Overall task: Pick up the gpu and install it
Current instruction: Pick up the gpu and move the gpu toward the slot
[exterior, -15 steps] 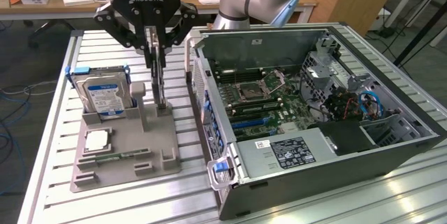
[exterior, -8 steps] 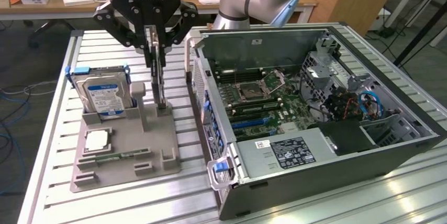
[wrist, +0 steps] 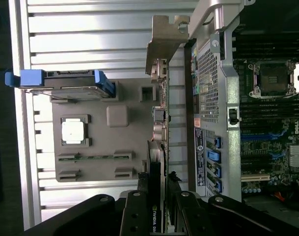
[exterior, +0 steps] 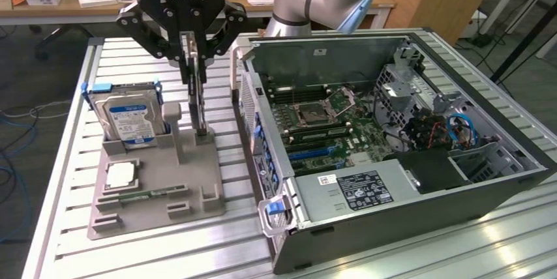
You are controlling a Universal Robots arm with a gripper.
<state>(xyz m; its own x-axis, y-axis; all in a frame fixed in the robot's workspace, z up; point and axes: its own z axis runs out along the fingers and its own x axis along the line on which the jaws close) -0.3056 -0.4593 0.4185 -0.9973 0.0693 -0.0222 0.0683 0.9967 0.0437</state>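
Over the grey holder (exterior: 165,181) on the surface (exterior: 70,155), in the exterior view, your pincer (exterior: 197,82) points straight down from an upright wrist, partly closed and pinching the top edge of the gpu (exterior: 201,116); the card hangs on edge, lifted clear of its slot, just beside the open computer case (exterior: 392,227); from the wrist view, the pincer (wrist: 159,196) straddles the gpu (wrist: 159,123), one finger against each face, with the silver bracket (wrist: 165,39) at the far end.
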